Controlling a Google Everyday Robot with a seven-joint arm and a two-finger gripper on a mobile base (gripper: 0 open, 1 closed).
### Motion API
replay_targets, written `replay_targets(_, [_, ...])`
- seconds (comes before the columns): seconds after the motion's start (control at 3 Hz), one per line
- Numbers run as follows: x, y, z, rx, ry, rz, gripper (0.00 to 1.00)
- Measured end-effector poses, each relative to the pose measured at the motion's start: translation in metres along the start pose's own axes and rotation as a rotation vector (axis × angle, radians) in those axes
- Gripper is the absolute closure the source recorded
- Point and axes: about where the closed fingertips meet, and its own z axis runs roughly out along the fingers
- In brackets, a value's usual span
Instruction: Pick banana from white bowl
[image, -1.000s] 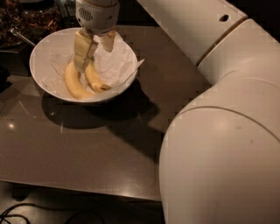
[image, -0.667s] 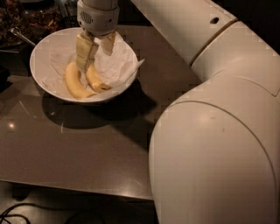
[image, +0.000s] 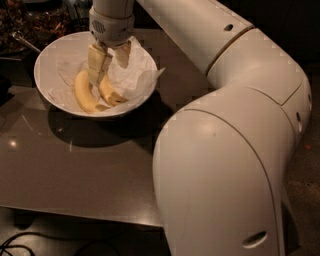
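The white arm (image: 225, 165) takes up much of what I can see. Its thick rounded elbow bulges in the foreground on the right, and from there a long section rises up and back across the table to a wrist above the bowl. The wrist points almost straight down. The table (image: 75, 165) under it is a dark, slightly shiny brown-grey slab, and the bowl throws a deep shadow on it. The white bowl (image: 50, 60) stands towards the far left corner of the table. It is wide and round and is lined with crinkled white paper (image: 137, 70), one corner of which sticks out over the rim on the arm's side. The tool (image: 110, 74) hangs inside the bowl. Its two pale fingers are apart, with a strip of paper showing between them, and they are not clamped on anything. The longer, broader finger (image: 97, 62) reaches down over the fruit, and the shorter one sits higher, over the paper. Two bananas lie side by side in the bottom of the bowl and touch near their lower ends. The paler, thicker banana (image: 84, 95) is on the outer side. The slimmer, deeper-yellow banana (image: 111, 94) lies beside it in the bowl, and its upper end is hidden behind the broader finger. I cannot tell whether that finger touches it.
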Motion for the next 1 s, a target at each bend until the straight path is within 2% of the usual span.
replay_targets(0.33, [-0.001,-0.007,0.009,-0.013,0.007,0.012,0.39])
replay_targets(1.0, [0.003,-0.017,0.033,-0.058,0.025,0.048,0.4])
